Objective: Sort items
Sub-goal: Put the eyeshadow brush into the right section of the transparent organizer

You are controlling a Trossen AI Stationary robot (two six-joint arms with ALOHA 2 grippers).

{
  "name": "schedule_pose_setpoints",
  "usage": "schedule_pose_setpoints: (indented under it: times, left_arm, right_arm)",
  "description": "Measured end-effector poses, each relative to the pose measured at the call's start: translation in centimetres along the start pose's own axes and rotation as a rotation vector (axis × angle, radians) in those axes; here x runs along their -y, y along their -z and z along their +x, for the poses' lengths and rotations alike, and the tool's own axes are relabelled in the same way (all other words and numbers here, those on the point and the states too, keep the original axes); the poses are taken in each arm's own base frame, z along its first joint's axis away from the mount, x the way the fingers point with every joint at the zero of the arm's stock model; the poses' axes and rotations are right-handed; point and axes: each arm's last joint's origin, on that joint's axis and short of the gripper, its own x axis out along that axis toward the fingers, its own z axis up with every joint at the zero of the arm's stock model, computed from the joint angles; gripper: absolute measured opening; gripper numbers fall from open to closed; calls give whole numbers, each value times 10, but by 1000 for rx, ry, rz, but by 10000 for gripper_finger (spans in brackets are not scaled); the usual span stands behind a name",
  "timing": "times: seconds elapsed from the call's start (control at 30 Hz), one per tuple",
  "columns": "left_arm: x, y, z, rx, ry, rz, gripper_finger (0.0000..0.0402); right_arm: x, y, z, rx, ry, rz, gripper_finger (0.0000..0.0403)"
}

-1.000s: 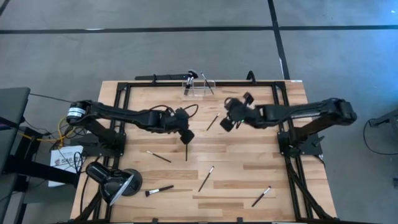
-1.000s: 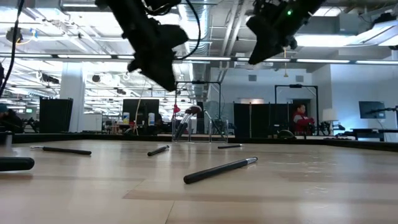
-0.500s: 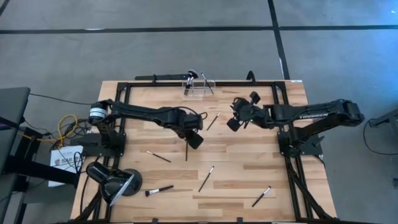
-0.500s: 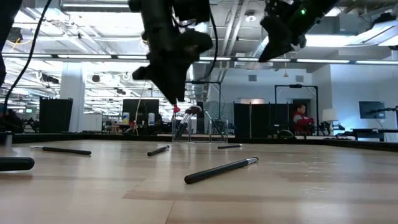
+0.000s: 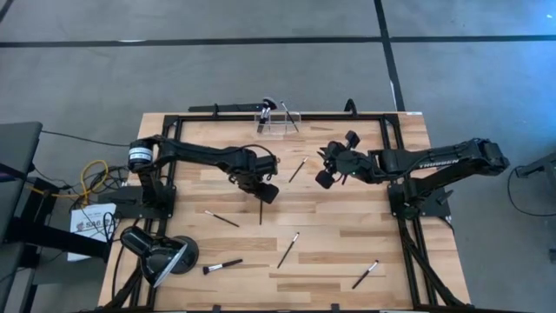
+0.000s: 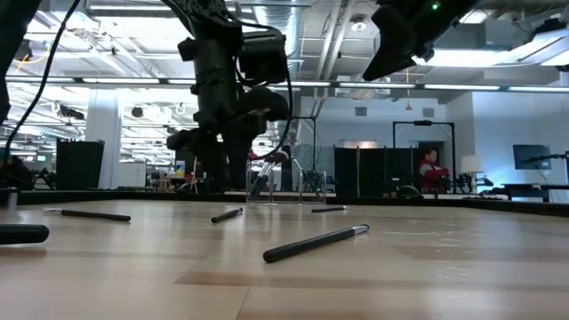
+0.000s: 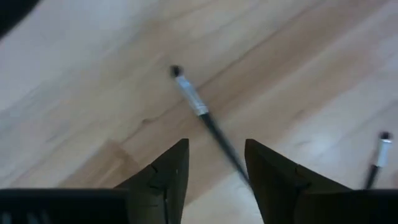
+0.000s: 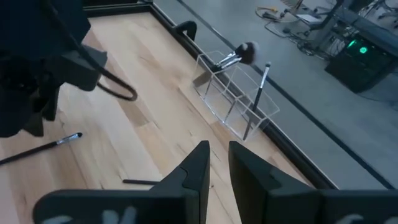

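Several slim dark makeup brushes lie flat on the wooden table (image 5: 347, 217). One brush (image 5: 261, 211) (image 7: 199, 109) lies just under my left gripper (image 5: 266, 193) (image 7: 214, 165). That gripper points down, open, with its fingers still above the brush's handle and nothing gripped. My right gripper (image 5: 323, 178) (image 8: 217, 163) hangs high over the table's middle, a little open, with nothing between its fingers. Another brush (image 5: 297, 169) lies beside it. Three brushes (image 8: 233, 57) (image 8: 261, 84) stand leaning in a clear holder (image 5: 278, 122) at the far edge.
More brushes lie toward the near edge (image 5: 287, 249) (image 5: 365, 274) (image 5: 223, 265) and at the left (image 5: 221, 218). A black desk lamp (image 5: 161, 252) sits at the near left corner. A black frame (image 5: 174, 130) borders the table. A person shows far back in the room (image 6: 430, 169).
My left gripper has come down toward the brush below it and has tipped from a slant to pointing almost straight down. The brushes on the table have stayed where they were.
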Motion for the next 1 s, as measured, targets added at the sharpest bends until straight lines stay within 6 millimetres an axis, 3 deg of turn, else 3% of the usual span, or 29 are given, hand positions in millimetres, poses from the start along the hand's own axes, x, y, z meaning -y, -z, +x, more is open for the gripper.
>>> schedule_pose_setpoints:
  times: [0.57,0.73,1.0]
  left_arm:
    - [-2,-2,36,-3,-94,73,157]
    - [-3,-1,37,-3,-109,137,153]
    - [-14,7,25,-32,-255,247,84]
  right_arm:
    - [0,0,0,3,-2,3,52]
    - [0,0,0,2,-3,3,52]
    - [0,0,0,2,-3,3,52]
